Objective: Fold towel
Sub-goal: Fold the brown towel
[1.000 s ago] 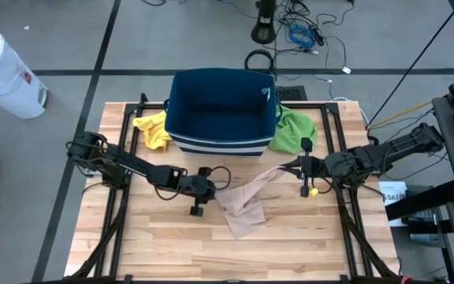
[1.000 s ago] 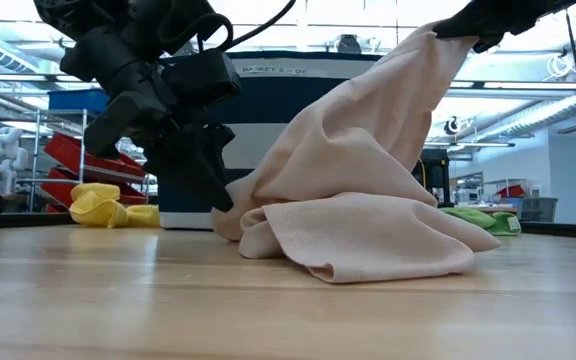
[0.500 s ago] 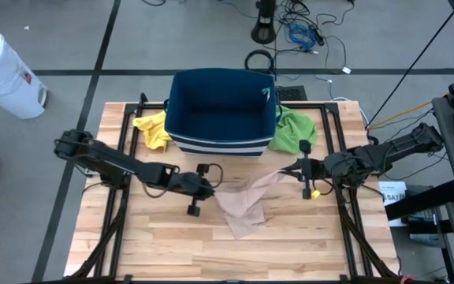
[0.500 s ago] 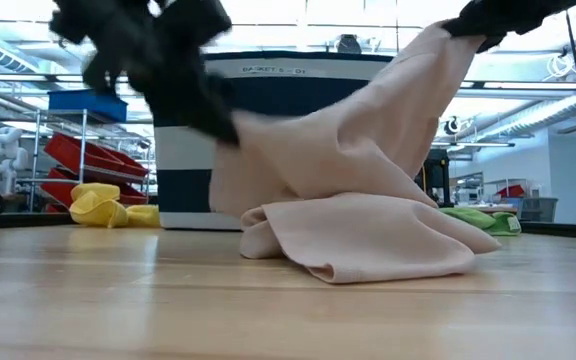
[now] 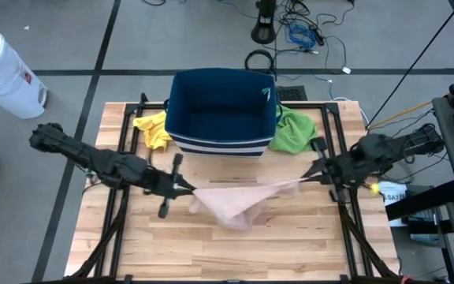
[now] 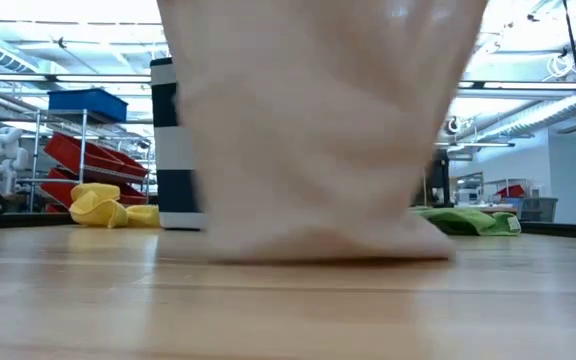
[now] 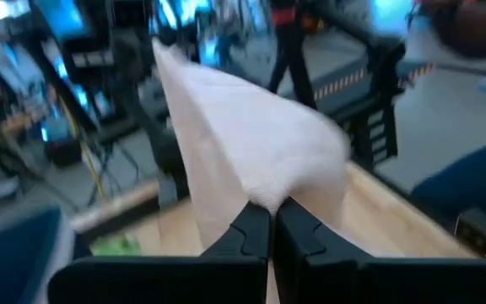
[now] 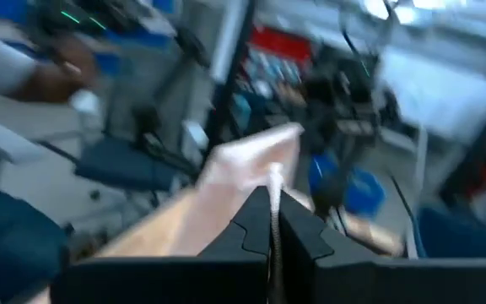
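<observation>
both arms pulled apart since a second ago, towel [image 5: 235, 201] lifted off heap and stretched between them.
high view: left gripper [image 5: 186, 188] clamped on towel's left corner, right gripper [image 5: 307, 177] clamped on right corner; cloth sags over wooden table [image 5: 290, 244] near blue bin [image 5: 222, 110]; yellow cloth [image 5: 153, 128] left of bin, green cloth [image 5: 294, 130] right.
low view: towel hangs like curtain, lower edge at table.
left wrist view: fingers [image 7: 247, 236] pinched shut on fold.
right wrist view: fingers [image 8: 256, 224] pinched shut on corner.

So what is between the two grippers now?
High view: only the towel, stretched from the left gripper to the right gripper, both shut on it.
</observation>
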Robot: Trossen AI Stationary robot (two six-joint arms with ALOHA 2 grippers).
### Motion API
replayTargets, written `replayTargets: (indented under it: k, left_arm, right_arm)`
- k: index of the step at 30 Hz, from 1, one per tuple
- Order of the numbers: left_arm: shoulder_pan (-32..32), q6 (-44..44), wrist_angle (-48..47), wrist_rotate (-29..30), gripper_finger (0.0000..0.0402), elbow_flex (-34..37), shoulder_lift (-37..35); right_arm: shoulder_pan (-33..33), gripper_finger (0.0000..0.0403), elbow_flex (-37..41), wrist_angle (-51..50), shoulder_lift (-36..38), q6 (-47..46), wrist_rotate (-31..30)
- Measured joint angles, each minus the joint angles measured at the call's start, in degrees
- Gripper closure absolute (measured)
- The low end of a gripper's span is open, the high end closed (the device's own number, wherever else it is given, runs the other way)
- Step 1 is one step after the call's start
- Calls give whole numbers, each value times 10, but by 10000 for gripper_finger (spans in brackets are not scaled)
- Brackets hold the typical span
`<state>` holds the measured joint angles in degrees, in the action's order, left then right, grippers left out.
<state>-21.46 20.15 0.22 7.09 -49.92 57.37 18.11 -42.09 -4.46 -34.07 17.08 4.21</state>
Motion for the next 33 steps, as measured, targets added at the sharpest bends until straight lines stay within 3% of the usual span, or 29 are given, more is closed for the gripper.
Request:
replayTargets:
  k: [14, 17, 21, 27, 33]
  left_arm:
    - [-75, 66, -8, -4, 401, -39, -22]
    - [-84, 87, 3, 5, 401, -39, -22]
    - [-84, 103, 2, 63, 401, -39, -22]
    - [-81, 144, 19, 153, 401, -39, -22]
    - [-80, 201, 61, 170, 401, -39, -22]
  right_arm:
    - [0, 402, -60, -4, -19, 21, 156]
    - [0, 402, -60, -1, -20, 37, 155]
    - [-1, 402, -74, -3, -20, 64, 150]
    - [-1, 402, -118, -22, -19, 101, 76]
    - [-1, 402, -170, -66, -29, 123, 57]
